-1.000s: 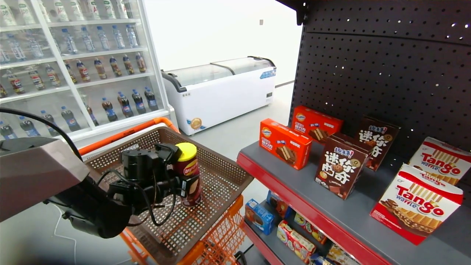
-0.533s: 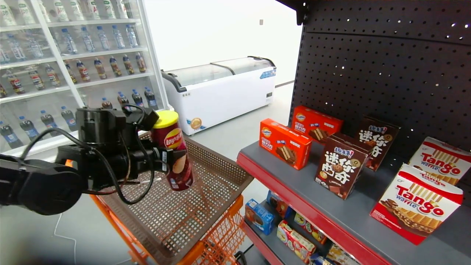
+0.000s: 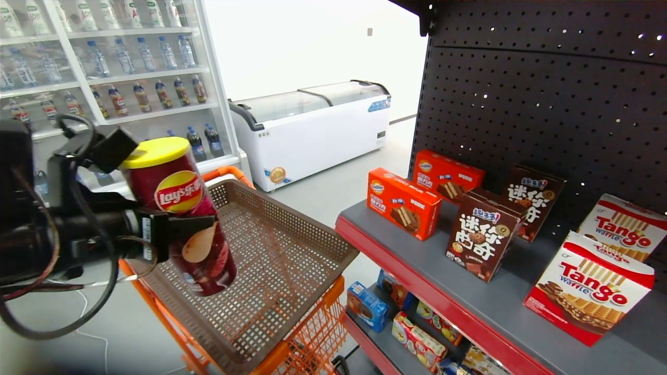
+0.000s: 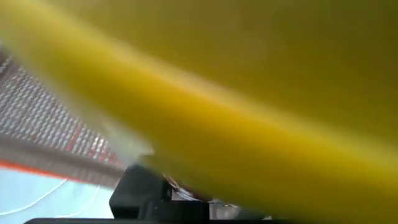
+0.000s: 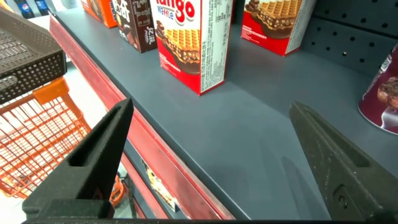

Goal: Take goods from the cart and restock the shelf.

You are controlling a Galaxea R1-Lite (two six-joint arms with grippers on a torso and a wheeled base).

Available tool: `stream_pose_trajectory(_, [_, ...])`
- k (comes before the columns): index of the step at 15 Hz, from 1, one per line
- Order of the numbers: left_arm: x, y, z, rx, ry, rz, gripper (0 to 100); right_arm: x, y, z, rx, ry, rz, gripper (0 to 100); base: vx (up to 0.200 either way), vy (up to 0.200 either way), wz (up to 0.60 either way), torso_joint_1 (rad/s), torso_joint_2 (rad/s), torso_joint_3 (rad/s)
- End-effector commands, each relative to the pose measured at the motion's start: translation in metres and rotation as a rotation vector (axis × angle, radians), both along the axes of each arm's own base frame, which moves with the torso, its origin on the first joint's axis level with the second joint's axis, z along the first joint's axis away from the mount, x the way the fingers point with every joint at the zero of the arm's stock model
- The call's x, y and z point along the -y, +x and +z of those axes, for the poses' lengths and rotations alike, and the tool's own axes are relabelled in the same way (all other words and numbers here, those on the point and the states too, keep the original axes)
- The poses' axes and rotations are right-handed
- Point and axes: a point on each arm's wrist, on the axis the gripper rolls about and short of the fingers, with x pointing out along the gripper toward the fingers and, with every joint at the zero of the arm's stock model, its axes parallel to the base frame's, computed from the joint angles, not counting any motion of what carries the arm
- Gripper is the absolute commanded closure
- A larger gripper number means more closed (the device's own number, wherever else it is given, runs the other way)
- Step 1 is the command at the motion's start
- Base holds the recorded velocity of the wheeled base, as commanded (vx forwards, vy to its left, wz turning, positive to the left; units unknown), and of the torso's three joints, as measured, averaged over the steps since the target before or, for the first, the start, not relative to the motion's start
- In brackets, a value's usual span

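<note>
A dark red chips can (image 3: 177, 192) with a yellow lid hangs slightly tilted above the near left corner of the cart's brown mesh basket (image 3: 292, 245). My left gripper (image 3: 174, 229) is shut on its middle. Up close in the left wrist view, the yellow lid (image 4: 249, 112) blocks most of what lies beyond. My right gripper (image 5: 214, 165) is open with nothing between its fingers, hovering over the grey shelf board (image 5: 249, 143) near its red front edge. The shelf (image 3: 469, 291) stands to the right of the cart.
On the shelf stand orange boxes (image 3: 404, 200), brown boxes (image 3: 482, 234) and red-and-white wafer boxes (image 3: 589, 284); another dark can (image 5: 382, 93) stands farther along. Bare grey board lies in front of the boxes. Lower shelves hold more packs (image 3: 417, 338). A drinks fridge (image 3: 104, 78) and chest freezer (image 3: 312, 125) stand behind.
My left gripper has lifted the chips can out of the cart basket, upward and closer to the head camera. The shelf goods have not moved.
</note>
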Motion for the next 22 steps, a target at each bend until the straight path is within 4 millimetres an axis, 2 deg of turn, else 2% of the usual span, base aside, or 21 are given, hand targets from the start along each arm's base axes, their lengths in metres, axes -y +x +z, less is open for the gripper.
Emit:
stream_pose_trajectory(1, [-0.014, -0.034, 0.014, 0.084, -0.012, 0.042, 100, 0.000, 0.000, 0.000, 0.001, 0.000, 0.000, 0, 0.000, 0.000, 0.00, 0.000, 0.00, 0.000])
stream_pose_trajectory(3, [-0.019, -0.053, 0.014, 0.110, -0.001, 0.054, 100, 0.000, 0.000, 0.000, 0.001, 0.000, 0.000, 0, 0.000, 0.000, 0.00, 0.000, 0.00, 0.000])
stream_pose_trajectory(4, [-0.020, -0.062, 0.000, 0.087, 0.026, 0.044, 100, 0.000, 0.000, 0.000, 0.001, 0.000, 0.000, 0, 0.000, 0.000, 0.00, 0.000, 0.00, 0.000])
stream_pose_trajectory(5, [-0.021, -0.065, -0.007, 0.076, 0.040, 0.041, 100, 0.000, 0.000, 0.000, 0.001, 0.000, 0.000, 0, 0.000, 0.000, 0.00, 0.000, 0.00, 0.000])
stream_pose_trajectory(6, [-0.024, -0.086, -0.020, 0.095, 0.099, 0.047, 100, 0.000, 0.000, 0.000, 0.001, 0.000, 0.000, 0, 0.000, 0.000, 0.00, 0.000, 0.00, 0.000])
stream_pose_trajectory(8, [-0.026, -0.104, -0.023, 0.134, 0.118, 0.052, 100, 0.000, 0.000, 0.000, -0.001, 0.000, 0.000, 0, 0.000, 0.000, 0.00, 0.000, 0.00, 0.000])
stream_pose_trajectory(12, [-0.028, -0.116, -0.018, 0.182, 0.081, 0.075, 100, 0.000, 0.000, 0.000, -0.003, -0.002, 0.003, 0, 0.000, 0.000, 0.00, 0.000, 0.00, 0.000])
stream_pose_trajectory(14, [-0.029, -0.125, -0.027, 0.173, 0.069, 0.078, 100, 0.000, 0.000, 0.000, 0.001, 0.002, 0.003, 0, 0.000, 0.000, 0.00, 0.000, 0.00, 0.000])
stream_pose_trajectory(17, [-0.030, -0.130, -0.039, 0.151, 0.075, 0.079, 100, 0.000, 0.000, 0.000, 0.001, 0.002, 0.002, 0, 0.000, 0.000, -0.60, -0.002, 0.00, 0.004])
stream_pose_trajectory(22, [-0.030, -0.131, -0.038, 0.152, 0.077, 0.089, 100, 0.000, 0.000, 0.000, 0.001, 0.002, 0.003, 0, 0.000, 0.000, -0.60, 0.000, 0.00, 0.003])
